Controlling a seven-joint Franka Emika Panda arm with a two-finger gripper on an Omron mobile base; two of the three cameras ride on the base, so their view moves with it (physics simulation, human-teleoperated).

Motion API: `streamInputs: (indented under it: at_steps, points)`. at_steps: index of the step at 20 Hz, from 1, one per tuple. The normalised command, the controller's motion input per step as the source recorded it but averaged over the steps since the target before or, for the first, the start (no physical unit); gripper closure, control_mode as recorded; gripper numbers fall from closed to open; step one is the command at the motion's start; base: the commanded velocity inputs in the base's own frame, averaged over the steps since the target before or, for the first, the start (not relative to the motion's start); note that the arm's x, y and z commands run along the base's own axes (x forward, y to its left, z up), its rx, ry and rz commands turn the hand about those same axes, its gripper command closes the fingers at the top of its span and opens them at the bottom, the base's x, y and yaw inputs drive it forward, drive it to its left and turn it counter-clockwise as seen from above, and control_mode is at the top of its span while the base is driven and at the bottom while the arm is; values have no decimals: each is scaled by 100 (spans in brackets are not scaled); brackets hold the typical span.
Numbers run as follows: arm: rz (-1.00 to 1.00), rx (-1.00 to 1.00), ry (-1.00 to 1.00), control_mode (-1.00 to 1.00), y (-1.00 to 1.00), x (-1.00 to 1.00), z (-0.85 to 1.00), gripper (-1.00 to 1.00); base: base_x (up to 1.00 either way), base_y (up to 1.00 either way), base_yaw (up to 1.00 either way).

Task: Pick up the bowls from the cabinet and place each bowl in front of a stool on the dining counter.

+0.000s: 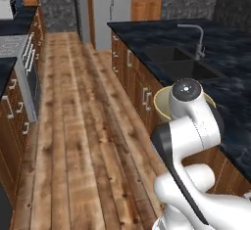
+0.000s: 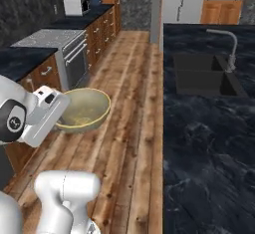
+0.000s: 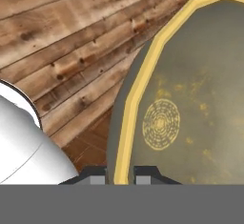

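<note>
above the wooden floor (image 2: 129, 128), jaws clamped on pale bowl (image 3: 190, 104) rim, beside dining counter (image 2: 209, 143)

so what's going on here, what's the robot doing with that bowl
The robot arm is carrying a pale olive bowl with a yellowish rim. Its gripper is shut on the rim, one finger on each side of the bowl wall, as the hand view shows. The bowl hangs over the wooden floor in the aisle, beside the black marble counter with the sink. It has not been set down on the counter yet.
</note>
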Motion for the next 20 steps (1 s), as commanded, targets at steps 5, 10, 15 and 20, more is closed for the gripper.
streamInputs:
  at_steps: [5, 10, 15, 20]
  points:
    - [0, 0, 0, 100, 0, 0, 0, 100, -55, -5, -44]
    - [0, 0, 0, 100, 0, 0, 0, 100, -75, -13, -35]
    - [0, 0, 0, 100, 0, 0, 0, 100, -58, -16, -35]
    - [0, 0, 0, 100, 0, 0, 0, 100, -47, -25, -56]
